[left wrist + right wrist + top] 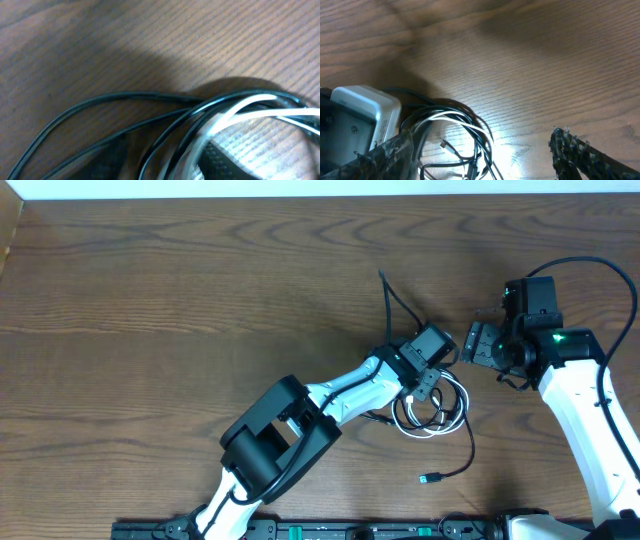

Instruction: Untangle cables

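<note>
The untangling has barely begun. The black cable [466, 450] and the white cable [408, 426] lie looped together on the wooden surface [150, 300], at about 4 o'clock from its centre. One black tail runs out toward 9 o'clock and another toward 6, ending in a plug [432, 478]. The left gripper [428, 385] reaches in low from 7 o'clock onto the loops' upper edge; whether its fingers pinch a strand I cannot tell. The right gripper [469, 345] hovers at the loops' 2 o'clock, tilted down, its fingers [575, 150] spread wide and holding nothing. Next, probably, one arm pins a cable while the other draws the second free.
</note>
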Motion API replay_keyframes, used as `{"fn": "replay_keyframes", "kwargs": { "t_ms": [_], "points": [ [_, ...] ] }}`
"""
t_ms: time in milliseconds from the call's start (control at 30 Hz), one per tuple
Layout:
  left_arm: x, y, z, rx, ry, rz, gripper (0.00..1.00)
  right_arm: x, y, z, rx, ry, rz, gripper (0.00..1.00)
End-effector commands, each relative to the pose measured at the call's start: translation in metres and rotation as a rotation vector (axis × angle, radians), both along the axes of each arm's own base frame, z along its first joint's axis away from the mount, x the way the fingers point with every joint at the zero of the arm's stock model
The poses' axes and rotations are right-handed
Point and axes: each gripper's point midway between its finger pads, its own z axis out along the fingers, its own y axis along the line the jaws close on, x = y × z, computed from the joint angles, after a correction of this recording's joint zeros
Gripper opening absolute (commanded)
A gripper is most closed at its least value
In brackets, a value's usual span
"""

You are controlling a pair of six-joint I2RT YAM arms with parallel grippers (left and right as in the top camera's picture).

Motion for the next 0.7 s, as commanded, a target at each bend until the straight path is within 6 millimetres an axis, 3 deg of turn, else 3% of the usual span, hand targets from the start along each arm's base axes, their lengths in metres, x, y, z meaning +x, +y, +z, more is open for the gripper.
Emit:
{"fn": "replay_keyframes", "kwargs": {
  "t_ms": [0,33,67,233,367,567,667],
  "points": [
    [-0.027,0.035,-0.069,0.164,0.115,0.002,0.23,0.000,-0.002,0.001,-0.006,-0.004,-0.017,0.84],
    [-0.025,0.036,-0.068,0.163,0.114,0.004,0.11,0.000,-0.002,0.001,-0.006,-0.004,-0.017,0.84],
    [-0.025,0.037,-0.067,0.164,0.115,0.007,0.08,0.000,-0.002,0.001,-0.006,-0.004,-0.017,0.84],
    [-0.017,0.048,-0.043,0.172,0.127,0.036,0.08,0.000,-0.002,0.001,-0.005,-0.004,-0.017,0.84],
    [-0.004,0.067,0.004,0.163,0.133,0.087,0.08,0.003,0.006,0.002,0.033,-0.014,0.020,0.83],
    [-0.001,0.084,0.090,-0.014,0.159,0.110,0.08,0.019,0.061,0.020,0.257,-0.120,0.287,0.82],
    [-0.003,0.090,0.122,-0.099,0.164,0.107,0.07,0.022,0.085,0.034,0.365,-0.173,0.378,0.82]
  ]
}}
